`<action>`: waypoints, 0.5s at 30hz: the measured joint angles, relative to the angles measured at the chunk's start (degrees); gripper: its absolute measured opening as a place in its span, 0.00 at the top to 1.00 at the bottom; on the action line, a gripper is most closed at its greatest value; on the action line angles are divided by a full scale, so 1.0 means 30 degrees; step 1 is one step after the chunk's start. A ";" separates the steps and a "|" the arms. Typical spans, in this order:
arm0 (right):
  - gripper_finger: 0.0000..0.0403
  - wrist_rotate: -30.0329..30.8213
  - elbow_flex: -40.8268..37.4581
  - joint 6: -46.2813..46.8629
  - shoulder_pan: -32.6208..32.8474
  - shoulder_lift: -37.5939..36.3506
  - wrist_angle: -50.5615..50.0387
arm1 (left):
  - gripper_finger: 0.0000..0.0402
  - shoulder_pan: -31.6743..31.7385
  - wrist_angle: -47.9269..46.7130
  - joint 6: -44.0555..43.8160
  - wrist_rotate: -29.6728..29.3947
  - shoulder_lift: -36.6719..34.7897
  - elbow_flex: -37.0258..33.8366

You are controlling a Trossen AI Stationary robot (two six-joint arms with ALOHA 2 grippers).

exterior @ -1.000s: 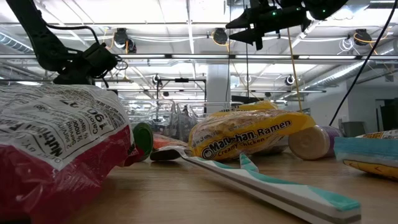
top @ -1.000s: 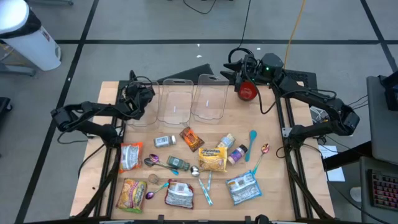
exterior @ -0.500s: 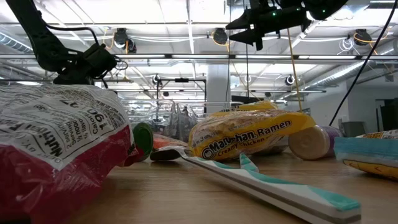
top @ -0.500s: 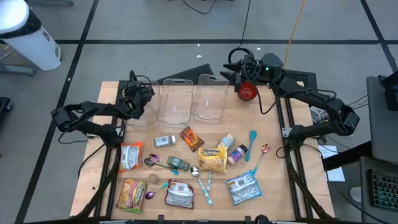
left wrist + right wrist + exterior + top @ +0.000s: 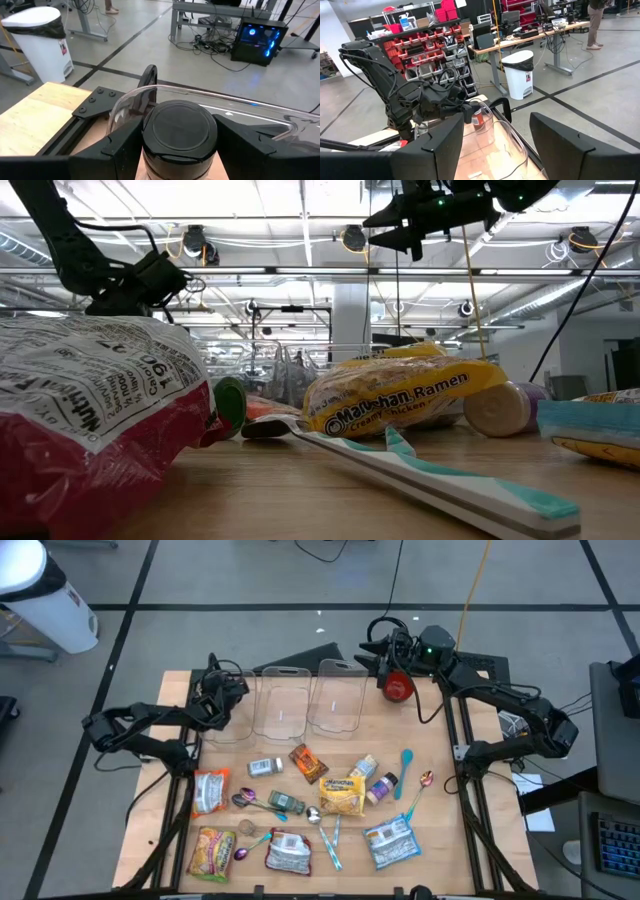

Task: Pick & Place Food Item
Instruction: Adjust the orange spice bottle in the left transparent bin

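My left gripper (image 5: 227, 700) is at the table's far left, over the left clear container (image 5: 280, 708). It is shut on a small jar with a black lid (image 5: 180, 127). The right wrist view shows the jar's red label (image 5: 479, 120). My right gripper (image 5: 368, 658) hangs high over the far edge, behind the second clear container (image 5: 336, 700), open with nothing between its fingers. Food packets lie on the near half of the table, among them a yellow ramen packet (image 5: 343, 795). My left gripper pinches the jar between its two fingers, on opposite sides of the body just below the black lid (image 5: 146, 150). The fingers come from the table's left, nearly level and slanting a little down. The jar stands upright; its bottom is hidden, so I cannot tell whether it rests on anything.
Spread over the near table are a red-and-white bag (image 5: 211, 790), a brown snack bar (image 5: 307, 762), a small tin (image 5: 265, 767), a blue-white pouch (image 5: 389, 842), spoons and a teal spoon (image 5: 407, 770). A red round object (image 5: 398, 687) sits under my right arm.
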 joint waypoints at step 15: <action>0.46 -0.0007 0.0000 0.0138 0.0000 0.0000 -0.0004 | 0.39 0.0037 0.0154 0.0029 0.0111 0.0000 0.0012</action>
